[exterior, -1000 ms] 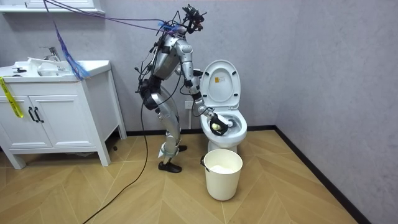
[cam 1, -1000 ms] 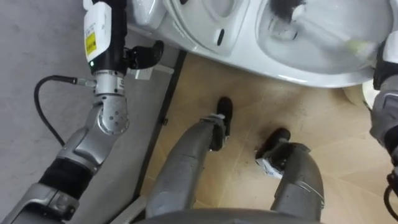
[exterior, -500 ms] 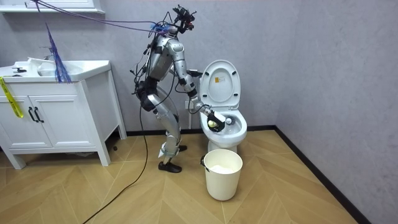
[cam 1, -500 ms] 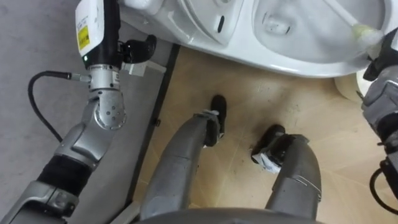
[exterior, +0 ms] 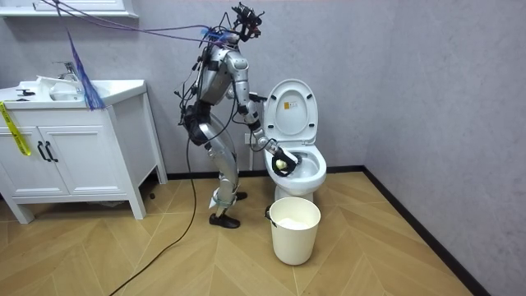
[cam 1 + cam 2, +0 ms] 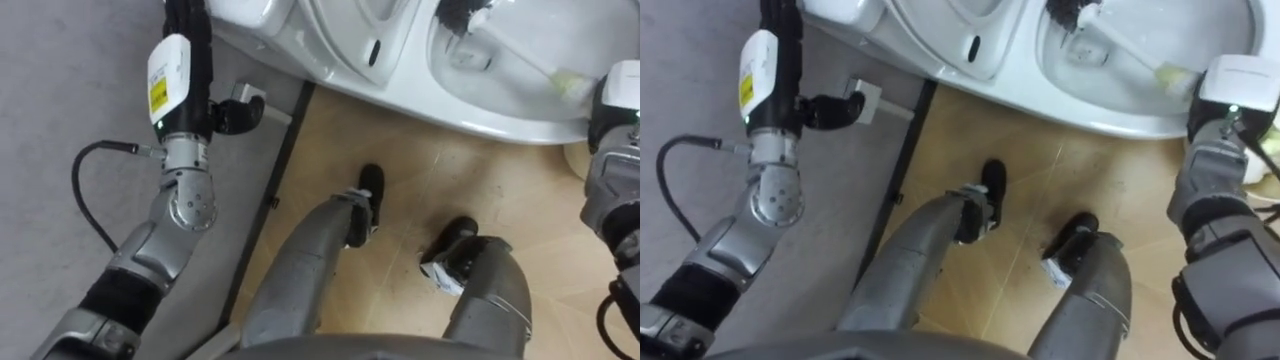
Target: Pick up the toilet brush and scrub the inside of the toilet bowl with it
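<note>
You had the brush (image 6: 1128,47) in the right robot hand (image 6: 1232,88). As far as I could judge, that hand was closed round the yellow-green grip at the handle's end, at the near right edge of the toilet (image 6: 480,112).

The relation that mattered was the handle's long axis. It ran from that hand forward and to the left across the bowl. That put the dark bristle head at the far side of the bowl, toward the hinge of the raised lid (image 5: 293,115). Whether the bristles were pressing on the porcelain I could not tell.

The right robot hand was clearly the nearer and working one. Any scrubbing stroke would probably have been a push and pull along that axis, or a sweep pivoting at the wrist.

Your left arm reached up past the tank on the wall side. In the room view the left robot hand (image 5: 256,98) seemed to sit by the lid's edge. It was too small there for me to tell whether it was open or closed.

The bowl held the brush head, and I could not make out any water. A white bucket (image 5: 294,242) stood on the floor just in front of the toilet. Its inside looked pale, and I could not tell what it held.
</note>
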{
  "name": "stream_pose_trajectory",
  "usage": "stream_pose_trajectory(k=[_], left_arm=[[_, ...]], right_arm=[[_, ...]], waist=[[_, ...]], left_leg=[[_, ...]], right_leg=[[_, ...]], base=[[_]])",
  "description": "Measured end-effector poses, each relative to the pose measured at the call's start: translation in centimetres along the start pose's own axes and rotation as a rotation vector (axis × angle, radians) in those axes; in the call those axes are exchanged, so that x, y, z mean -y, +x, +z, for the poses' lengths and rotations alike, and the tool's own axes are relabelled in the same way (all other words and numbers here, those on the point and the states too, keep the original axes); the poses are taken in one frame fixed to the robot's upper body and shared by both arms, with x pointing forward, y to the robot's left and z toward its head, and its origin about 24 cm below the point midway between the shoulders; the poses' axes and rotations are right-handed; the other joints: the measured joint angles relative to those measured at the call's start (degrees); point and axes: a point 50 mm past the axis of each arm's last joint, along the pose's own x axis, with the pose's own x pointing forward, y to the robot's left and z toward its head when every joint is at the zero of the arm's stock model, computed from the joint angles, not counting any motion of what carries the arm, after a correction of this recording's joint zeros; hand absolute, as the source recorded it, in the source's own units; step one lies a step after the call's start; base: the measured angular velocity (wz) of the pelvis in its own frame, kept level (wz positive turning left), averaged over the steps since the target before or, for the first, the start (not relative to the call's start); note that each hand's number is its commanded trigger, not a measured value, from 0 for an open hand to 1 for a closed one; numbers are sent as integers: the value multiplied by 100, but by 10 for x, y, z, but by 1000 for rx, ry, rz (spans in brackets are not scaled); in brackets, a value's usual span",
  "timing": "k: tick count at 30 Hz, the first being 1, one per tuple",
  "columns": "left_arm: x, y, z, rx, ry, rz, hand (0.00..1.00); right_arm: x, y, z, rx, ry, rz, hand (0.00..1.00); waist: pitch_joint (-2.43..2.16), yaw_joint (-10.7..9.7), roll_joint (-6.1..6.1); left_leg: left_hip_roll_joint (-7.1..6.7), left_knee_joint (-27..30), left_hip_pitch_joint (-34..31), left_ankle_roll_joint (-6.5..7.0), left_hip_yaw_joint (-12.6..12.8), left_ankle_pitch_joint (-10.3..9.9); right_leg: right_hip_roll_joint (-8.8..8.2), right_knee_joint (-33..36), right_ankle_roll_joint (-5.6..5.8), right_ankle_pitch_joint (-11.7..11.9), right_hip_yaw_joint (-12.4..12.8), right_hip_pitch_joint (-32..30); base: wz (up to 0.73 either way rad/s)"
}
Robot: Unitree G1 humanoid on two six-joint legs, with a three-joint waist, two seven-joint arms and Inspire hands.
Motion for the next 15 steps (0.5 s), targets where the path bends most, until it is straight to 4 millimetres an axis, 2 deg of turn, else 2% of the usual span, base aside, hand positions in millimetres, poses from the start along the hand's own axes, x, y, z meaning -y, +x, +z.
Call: stream_pose_trajectory(k=[4, 7, 10, 13, 15], left_arm=[[-2, -6, -5, -32, -19, 6, 0], [-3, -8, -9, -67, -56, 3, 0], [-3, -10, -8, -70, -87, -7, 0], [-6, -9, -3, -66, -148, -18, 0], [-8, -8, -2, -57, -146, -30, 0]], right_arm=[[0, 1, 0, 12, -29, 30, 100], [-1, 1, -1, 36, -113, 54, 100], [1, 3, -1, 43, -166, 93, 100], [4, 6, -11, 32, -211, 129, 100], [5, 8, -27, 16, -271, 159, 100]], waist=[[2, -129, -4], [5, -135, -20], [42, -119, -85], [41, -71, -128], [35, 33, -198]], left_leg=[[8, -53, 61, -7, -12, -3], [21, -37, 73, -4, -2, -7], [29, 34, 55, 25, 46, -26], [50, 48, 33, 36, 34, -34], [66, 109, -37, 47, 28, -48]], right_leg=[[23, -101, 5, 0, -42, 87], [21, -147, 10, -3, -91, 144], [17, -133, 42, -19, -68, 154], [8, -113, 75, -28, -41, 121], [7, -62, 72, -29, -18, 48]], base=[[0], [3], [1], [0], [-4]])
